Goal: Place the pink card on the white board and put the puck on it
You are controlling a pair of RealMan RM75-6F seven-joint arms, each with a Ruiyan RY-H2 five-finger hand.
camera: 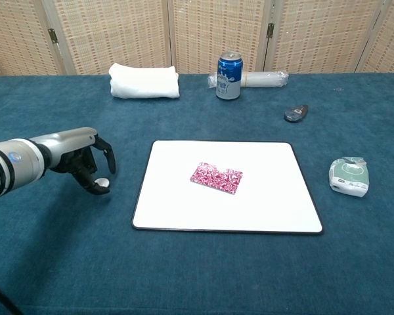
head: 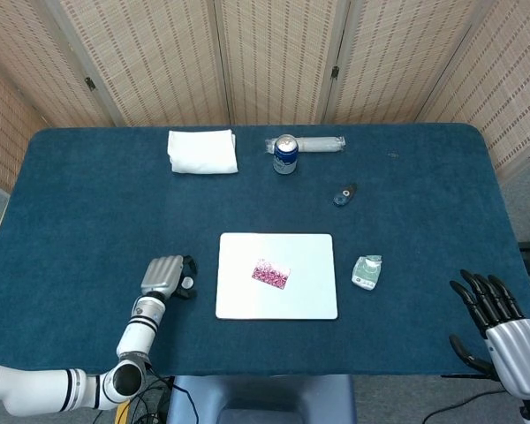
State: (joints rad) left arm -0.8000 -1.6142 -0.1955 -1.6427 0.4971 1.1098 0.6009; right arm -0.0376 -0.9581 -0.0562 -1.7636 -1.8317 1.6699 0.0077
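1. Head view gives me the whole blue table (head: 88, 203): the white board (head: 276, 300) lies flat in the middle near the front edge, and the pink card (head: 271, 274) already rests on it, a little left of centre and slightly turned
2. My left hand (head: 163, 276) sits just left of the board, back of the hand up, with the puck (head: 186, 283) peeking out at its right side
3. From the chest view I see the left hand (camera: 85, 164) low over the cloth, its dark fingers (camera: 109, 156) curled down around the small white puck (camera: 102, 182); the puck looks to lie on the table between thumb and fingers, and I cannot tell whether the fingers actually pinch it or only cup it
4. The puck is well apart from the card and off the board, near the board's left edge
5. My right hand (head: 499, 322) shows only in the head view, at the lower right over the table's corner, fingers spread and holding nothing
6. Along the far side I see a folded white towel (camera: 144, 81), a blue can (camera: 229, 75) standing upright, and a clear wrapped roll (camera: 262, 79) lying just behind and beside the can
7. A small dark object (camera: 296, 113) lies right of the can, and a pale green packet (camera: 349, 176) lies right of the board, apart from it
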